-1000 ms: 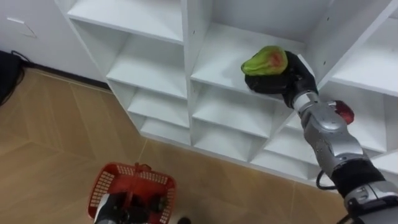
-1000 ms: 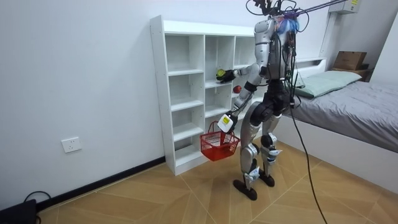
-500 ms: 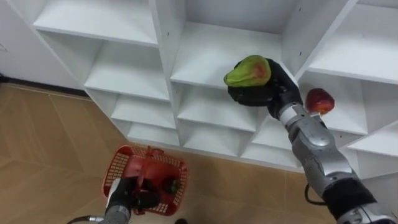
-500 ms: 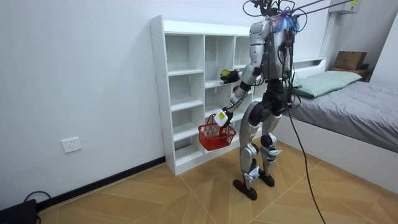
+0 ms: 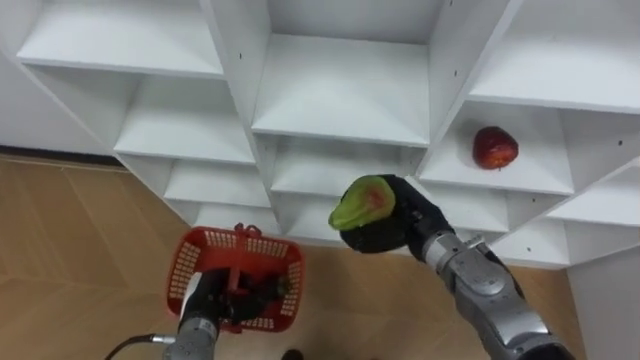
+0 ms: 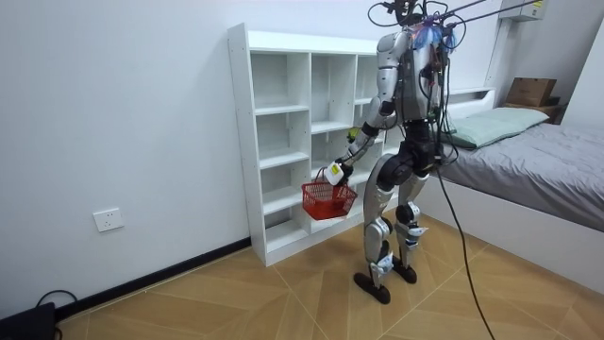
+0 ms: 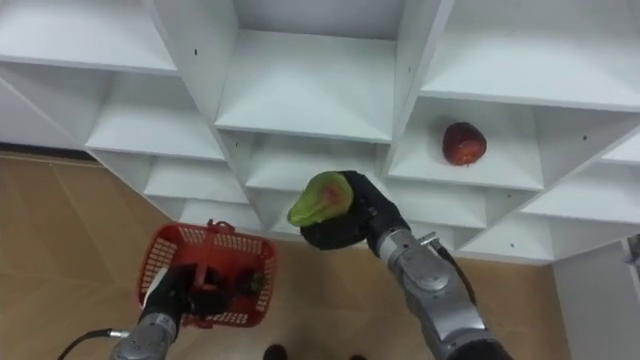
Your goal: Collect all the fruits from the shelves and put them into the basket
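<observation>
My right hand (image 5: pixel 392 224) (image 7: pixel 350 222) is shut on a green mango (image 5: pixel 361 203) (image 7: pixel 320 198) with a red blush, held out in front of the white closet (image 5: pixel 340 95) below its middle shelf. A red fruit (image 5: pixel 495 147) (image 7: pixel 463 143) lies on a shelf to the right. My left hand (image 5: pixel 212 297) (image 7: pixel 172 293) is shut on the handle of a red basket (image 5: pixel 236 287) (image 7: pixel 208 275) with dark fruit inside, low on the left. In the room view I stand facing the closet (image 6: pixel 293 132) with the basket (image 6: pixel 327 199) at hip height.
Wooden floor (image 5: pixel 70 260) spreads below the closet. A white wall with a socket (image 6: pixel 109 220) is on the room view's left, and a bed (image 6: pixel 528 165) stands on its right behind me.
My right hand has drawn the mango out of the shelf and lowered it toward the basket. The basket has come up and closer to the closet. The camera view has shifted.
</observation>
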